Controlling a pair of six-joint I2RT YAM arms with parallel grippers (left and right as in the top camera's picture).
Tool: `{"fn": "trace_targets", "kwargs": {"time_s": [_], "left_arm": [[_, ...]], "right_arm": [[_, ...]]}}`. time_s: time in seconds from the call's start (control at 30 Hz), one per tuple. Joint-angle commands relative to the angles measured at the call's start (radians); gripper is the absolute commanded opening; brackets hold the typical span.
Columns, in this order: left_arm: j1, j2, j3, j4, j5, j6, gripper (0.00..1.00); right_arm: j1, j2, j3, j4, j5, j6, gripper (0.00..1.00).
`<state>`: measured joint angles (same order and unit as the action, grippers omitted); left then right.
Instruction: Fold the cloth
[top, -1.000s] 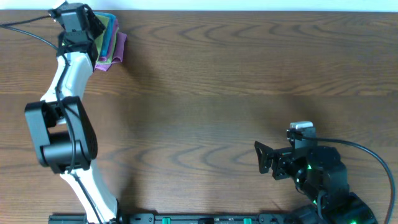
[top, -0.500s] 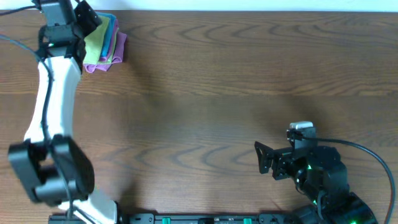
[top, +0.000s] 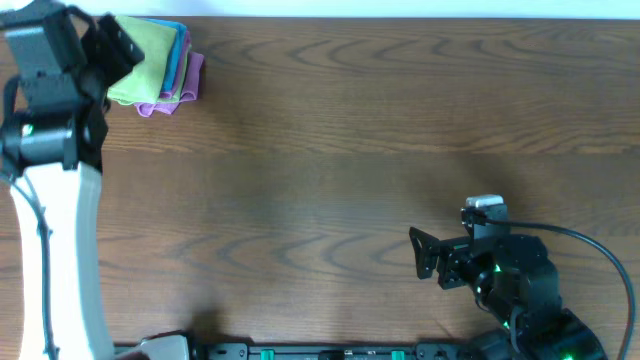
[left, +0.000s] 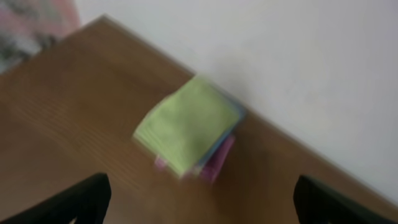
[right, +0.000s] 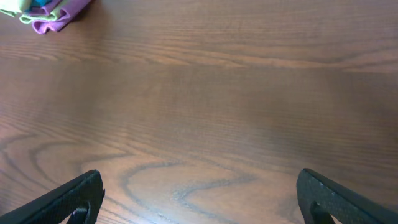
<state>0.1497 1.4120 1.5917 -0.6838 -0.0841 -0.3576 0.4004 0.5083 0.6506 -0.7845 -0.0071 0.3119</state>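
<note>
Left claw (left: 200, 198) has pulled back leftward off stack; wide open, empty. Cloth (top: 140, 55) lies folded atop blue cloth (top: 181, 55) and purple cloth (top: 165, 101), far left corner of table (top: 350, 150). Right claw (right: 199, 200) parked, agape, empty. Fold looks finished.

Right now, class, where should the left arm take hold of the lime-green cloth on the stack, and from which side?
Probably its left edge, from above. The lime-green cloth lies flat and folded on top of the blue cloth and purple cloth, which peek out along its right side. A shallow pinch there by the left gripper, jaws open, should lift it alone.
</note>
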Motion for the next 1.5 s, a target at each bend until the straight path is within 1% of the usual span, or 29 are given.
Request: {"fn": "trace_targets", "kwargs": {"time_s": [0.0,0.07,0.27,0.43,0.53,0.6,0.63,0.77,0.83,1.0,1.13,1.23,1.37,1.47], "left_arm": [[0.002,-0.08,0.016,-0.127,-0.032,0.022,0.95],[0.002,-0.126,0.014,-0.224,-0.031,0.027,0.95],[0.002,-0.276,-0.003,-0.443,-0.03,0.105,0.95],[0.002,-0.383,-0.005,-0.567,-0.033,0.168,0.95],[0.002,-0.441,-0.037,-0.61,-0.069,0.182,0.95],[0.002,-0.477,-0.088,-0.603,-0.068,0.182,0.95],[0.002,-0.512,-0.143,-0.58,-0.055,0.182,0.95],[0.002,-0.647,-0.36,-0.447,-0.008,0.182,0.95],[0.002,-0.752,-0.514,-0.36,0.023,0.182,0.95],[0.001,-0.942,-0.759,-0.245,0.044,0.183,0.95],[0.0,-1.077,-0.902,-0.197,0.076,0.237,0.95],[0.0,-1.157,-0.983,-0.19,0.095,0.281,0.95],[0.0,-1.241,-1.07,-0.19,0.097,0.337,0.95],[0.0,-1.293,-1.115,-0.19,0.093,0.348,0.95]], "right_arm": [[-0.007,-0.004,-0.008,0.001,0.006,0.017,0.99],[-0.007,-0.004,-0.008,0.001,0.006,0.017,0.99],[-0.007,-0.004,-0.008,0.001,0.006,0.017,0.99],[-0.007,-0.004,-0.008,0.001,0.006,0.017,0.99],[-0.007,-0.004,-0.008,0.001,0.006,0.017,0.99],[-0.007,-0.004,-0.008,0.001,0.006,0.017,0.99],[-0.007,-0.004,-0.008,0.001,0.006,0.017,0.99],[-0.007,-0.004,-0.008,0.001,0.006,0.017,0.99],[-0.007,-0.004,-0.008,0.001,0.006,0.017,0.99],[-0.007,-0.004,-0.008,0.001,0.006,0.017,0.99],[-0.007,-0.004,-0.008,0.001,0.006,0.017,0.99],[-0.007,-0.004,-0.008,0.001,0.006,0.017,0.99],[-0.007,-0.004,-0.008,0.001,0.006,0.017,0.99],[-0.007,-0.004,-0.008,0.001,0.006,0.017,0.99]]}}
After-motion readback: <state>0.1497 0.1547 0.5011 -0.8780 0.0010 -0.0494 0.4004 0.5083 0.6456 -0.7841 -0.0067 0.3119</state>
